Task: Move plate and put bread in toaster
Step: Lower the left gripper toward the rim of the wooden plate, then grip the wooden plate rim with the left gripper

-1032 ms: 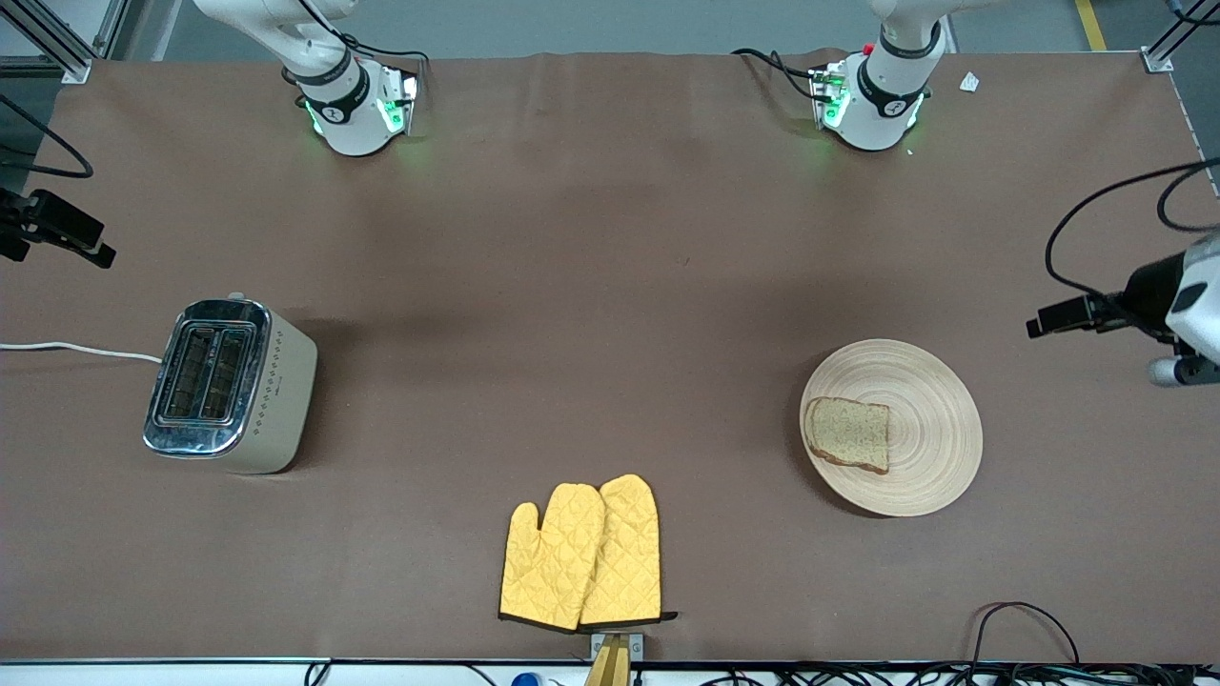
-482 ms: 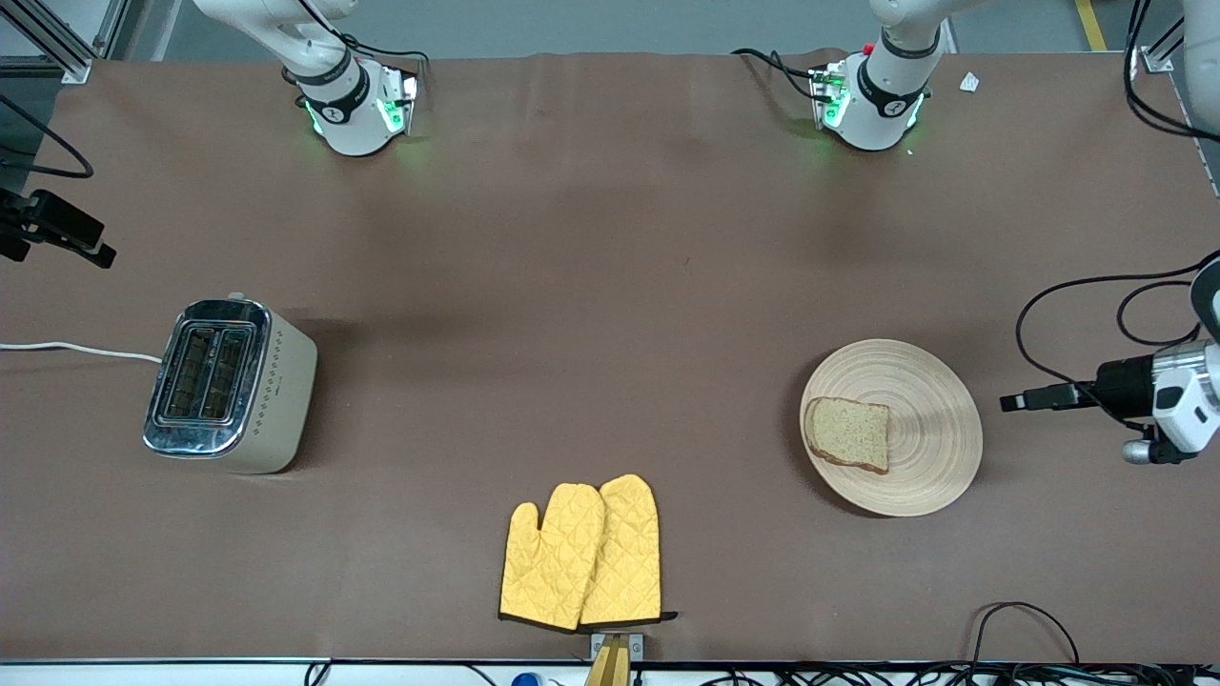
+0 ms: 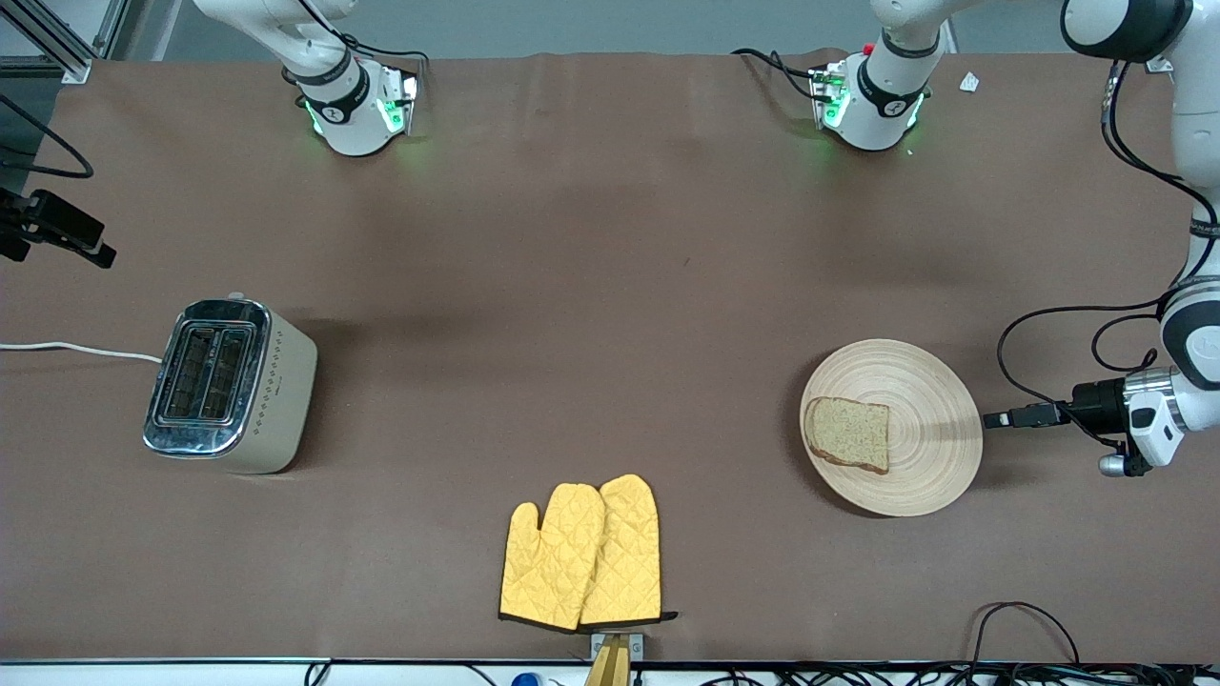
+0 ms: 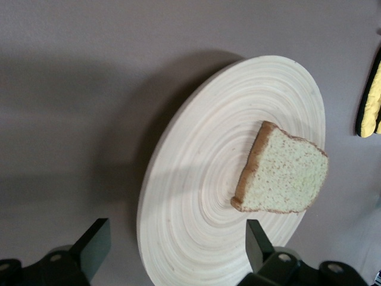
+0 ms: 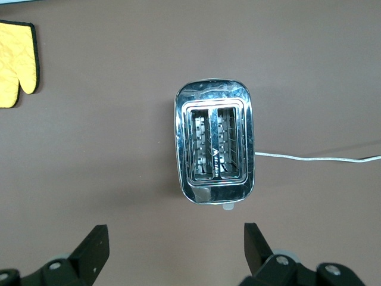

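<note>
The plate (image 3: pixel 929 429) lies toward the left arm's end of the table, with the bread (image 3: pixel 848 433) flat on it. My left gripper (image 3: pixel 996 417) is low beside the plate, its open fingers pointing at the rim and just short of it. In the left wrist view the plate (image 4: pixel 202 179) and bread (image 4: pixel 283 176) fill the frame, and the rim shows between my left gripper's (image 4: pixel 176 244) open fingers. The toaster (image 3: pixel 229 381) stands toward the right arm's end, both slots empty. My right gripper (image 3: pixel 86 243) waits open high over the table near the toaster (image 5: pixel 214 149), with nothing between its (image 5: pixel 175 247) fingers.
A pair of yellow oven mitts (image 3: pixel 583 553) lies near the table's front edge, midway along it. The toaster's white cord (image 3: pixel 76 350) runs off toward the right arm's end of the table. Black cables (image 3: pixel 1025 619) lie at the front edge near the plate.
My left gripper has come down and moved in toward the plate's rim. The right arm, plate, bread and toaster have not moved.
</note>
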Tool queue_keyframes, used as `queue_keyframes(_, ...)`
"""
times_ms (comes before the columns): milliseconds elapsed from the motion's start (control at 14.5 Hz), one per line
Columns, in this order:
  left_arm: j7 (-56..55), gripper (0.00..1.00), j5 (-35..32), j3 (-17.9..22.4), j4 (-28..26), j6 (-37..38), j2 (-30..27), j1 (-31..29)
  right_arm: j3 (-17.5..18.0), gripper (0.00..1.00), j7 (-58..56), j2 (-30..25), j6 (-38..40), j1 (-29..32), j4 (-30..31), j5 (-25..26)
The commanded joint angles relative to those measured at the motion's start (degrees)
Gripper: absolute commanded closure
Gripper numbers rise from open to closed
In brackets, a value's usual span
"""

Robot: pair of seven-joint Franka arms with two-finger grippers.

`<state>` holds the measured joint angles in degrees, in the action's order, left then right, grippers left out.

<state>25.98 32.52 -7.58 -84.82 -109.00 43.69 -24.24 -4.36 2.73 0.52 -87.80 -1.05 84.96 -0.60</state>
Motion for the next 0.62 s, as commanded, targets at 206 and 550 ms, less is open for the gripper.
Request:
queue_keyframes(206,6.44,0.30,2.99,-0.33,2.64,-0.34,4.56,-0.28,0.14,0.00,-0.54,-0.08,0.44,0.26,-0.14,-0.19)
queue_keyframes(550,9.27,0.56,2.99,-0.33,3.26,-0.34,5.97,-0.37,0.14,0.00,-0.54,-0.08,0.44,0.26,-0.14,-0.19)
